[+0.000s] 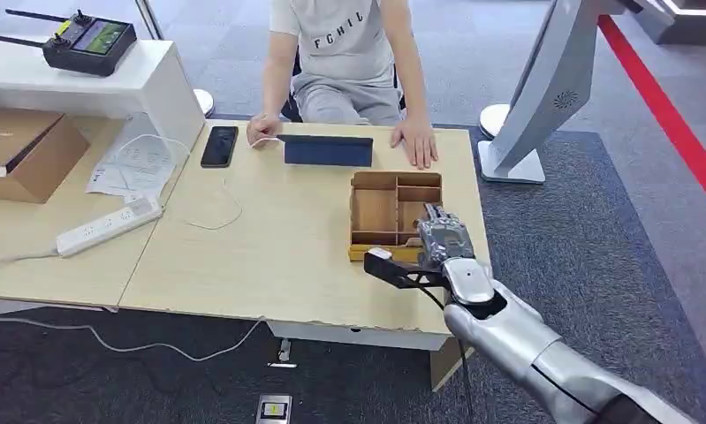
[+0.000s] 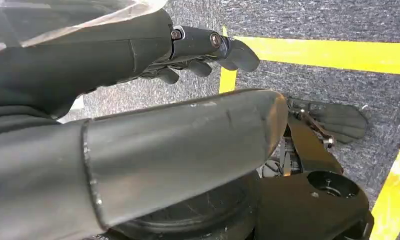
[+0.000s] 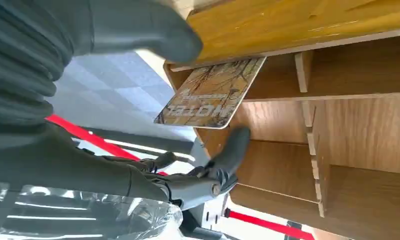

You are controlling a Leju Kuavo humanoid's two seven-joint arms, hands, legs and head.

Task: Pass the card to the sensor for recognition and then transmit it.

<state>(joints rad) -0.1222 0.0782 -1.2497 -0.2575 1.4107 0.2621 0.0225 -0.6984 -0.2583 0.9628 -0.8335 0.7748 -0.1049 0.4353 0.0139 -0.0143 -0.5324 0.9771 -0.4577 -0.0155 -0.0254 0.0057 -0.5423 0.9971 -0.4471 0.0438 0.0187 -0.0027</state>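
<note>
A card (image 3: 210, 95) printed with a tree picture and the word HOTEL stands in a narrow slot at the near edge of the wooden compartment box (image 1: 375, 212). My right hand (image 1: 444, 240) reaches over that near edge; its thumb (image 3: 147, 30) and a dark finger (image 3: 233, 147) lie on either side of the card with gaps, not gripping it. The dark flat sensor panel (image 1: 328, 150) lies on the table beyond the box, in front of a seated person. My left hand (image 2: 203, 50) hangs over the floor with its fingers stretched out and holds nothing.
The person's hands (image 1: 417, 141) rest on the table's far edge beside the panel. A black phone (image 1: 218, 146), a white power strip (image 1: 109, 226), a cardboard box (image 1: 18, 150) and a white shelf with a controller (image 1: 88, 42) sit to the left. A white stand (image 1: 526, 124) rises at the right.
</note>
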